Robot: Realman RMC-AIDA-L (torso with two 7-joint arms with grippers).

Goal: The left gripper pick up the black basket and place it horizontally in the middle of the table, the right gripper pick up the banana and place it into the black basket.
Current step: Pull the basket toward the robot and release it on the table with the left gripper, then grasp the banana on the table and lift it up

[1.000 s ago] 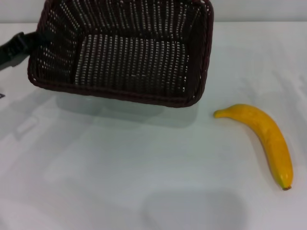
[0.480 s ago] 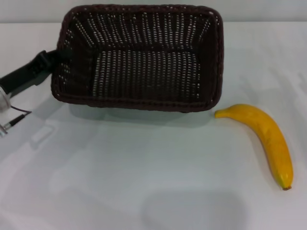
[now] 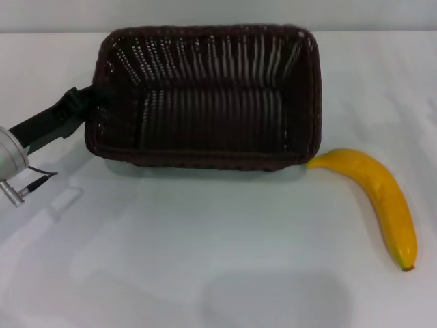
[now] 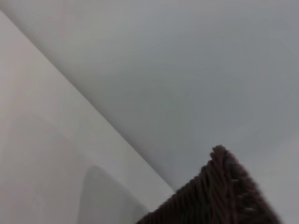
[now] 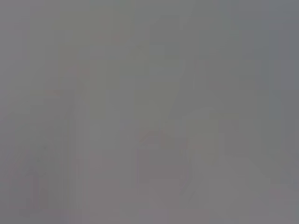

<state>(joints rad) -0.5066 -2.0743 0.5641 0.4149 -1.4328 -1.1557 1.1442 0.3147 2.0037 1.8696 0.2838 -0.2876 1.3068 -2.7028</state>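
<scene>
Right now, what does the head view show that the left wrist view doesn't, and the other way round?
Only the head view shows the left gripper at the left short side of the dark brown-black woven wicker basket, the basket's whole empty inside, and the curved yellow banana lying on the table to the basket's right, its near tip at the basket's corner. Only the left wrist view shows a close look at one braided rim corner. Both show the basket and the plain white table.

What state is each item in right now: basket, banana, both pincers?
black basket: upright, empty, long side across the table, left end held.
banana: lying on the table, tip touching the basket's right front corner.
left pincer: at the basket's left rim, gripping it.
right pincer: not in view.
</scene>
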